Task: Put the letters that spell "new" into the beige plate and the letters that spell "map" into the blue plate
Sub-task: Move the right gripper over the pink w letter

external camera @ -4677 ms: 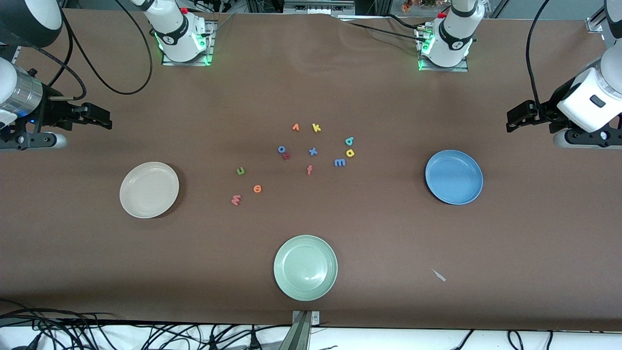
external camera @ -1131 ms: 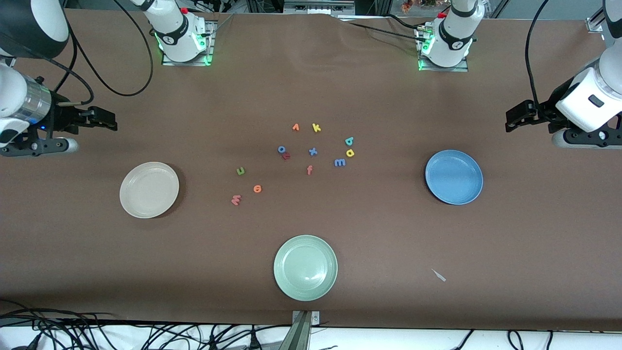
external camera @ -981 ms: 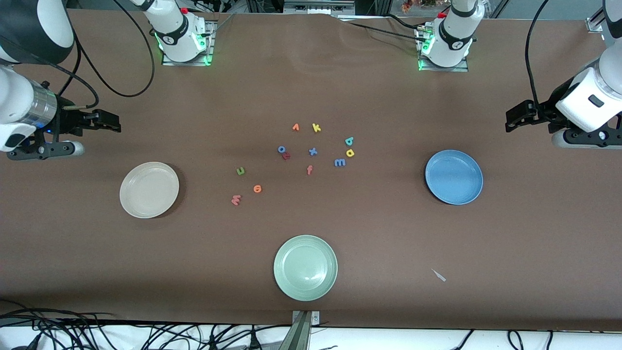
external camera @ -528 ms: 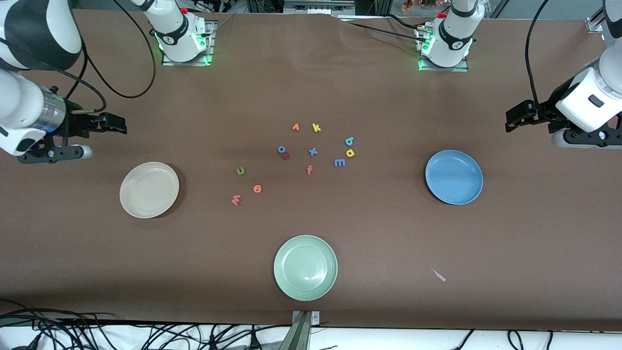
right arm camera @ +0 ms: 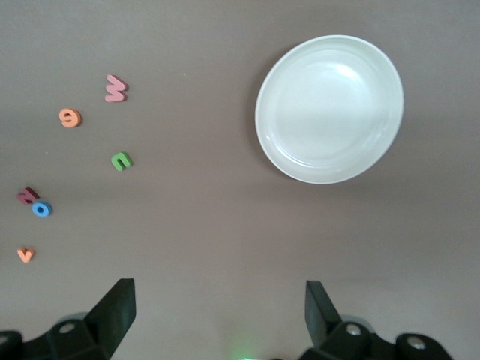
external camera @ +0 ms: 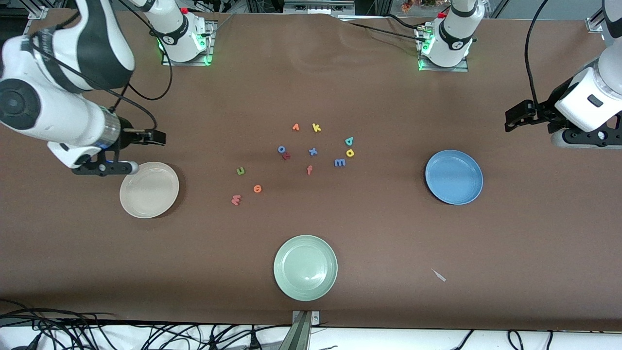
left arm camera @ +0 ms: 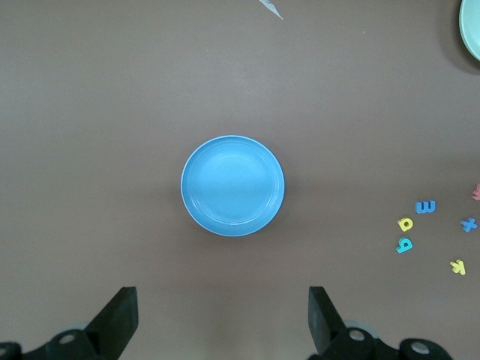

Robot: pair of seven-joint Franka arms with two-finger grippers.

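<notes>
Olive-green n (external camera: 240, 170), orange e (external camera: 257, 188) and pinkish-red w (external camera: 236, 199) are lying flat on the table, well apart from the empty beige plate (external camera: 131, 206) toward the right arm's end. Blue m (external camera: 339, 162), yellow a (external camera: 350, 153) and what appears to be a teal p (external camera: 349, 141) are clustering nearer the empty blue plate (external camera: 432, 187).

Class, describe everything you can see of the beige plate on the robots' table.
The beige plate is round, cream-coloured and smooth with a slight sheen, its raised rim circling a shallow well. It sits flat and upright on the brown table, toward the right arm's end. Nothing lies in it. The n, e and w letters lie on the table apart from it. Nothing but the table touches it.
</notes>
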